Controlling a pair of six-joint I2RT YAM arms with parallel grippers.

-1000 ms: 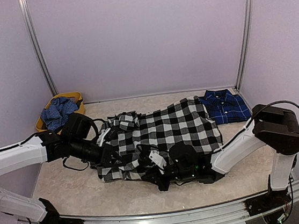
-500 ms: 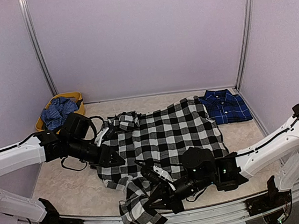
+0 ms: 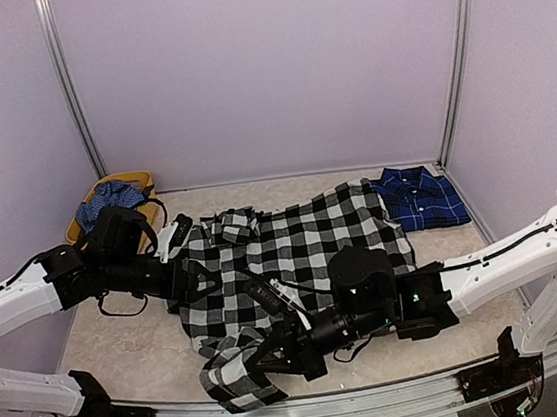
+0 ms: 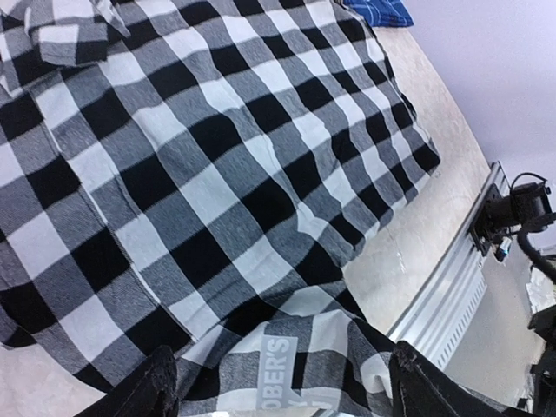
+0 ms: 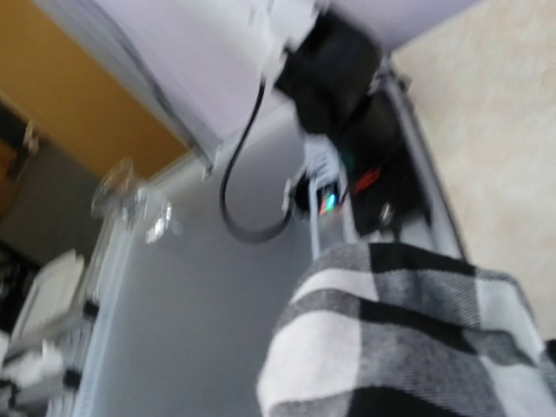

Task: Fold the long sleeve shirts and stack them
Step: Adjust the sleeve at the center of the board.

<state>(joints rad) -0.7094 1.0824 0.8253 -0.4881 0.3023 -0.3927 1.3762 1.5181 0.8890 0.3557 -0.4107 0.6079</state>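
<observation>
- L gripper [image 4: 287, 373]: fingers spread wide, hovering over the black-and-white check shirt [image 3: 312, 235], above its lettered band.
- R gripper [image 3: 270, 355]: fingers pinched tight on the shirt's bunched near-L corner, at the table [image 3: 123, 342] front edge.
- Bare tabletop shows near-L and near-R.
- navy plaid shirt [image 3: 420, 198]: folded, far-R corner, just beside the check hem.

Beige marbled counter [image 3: 123, 347], metal rail [image 3: 381, 398] along near edge. Check shirt [image 3: 312, 240] spread wide over middle, rumpled at far left. Its near-left part is bunched at near edge, partly raised off surface. Blue shirt [image 3: 418, 198] folded flat in far right corner, just beside check shirt. Yellow bin [image 3: 139, 178] in far left corner.
</observation>
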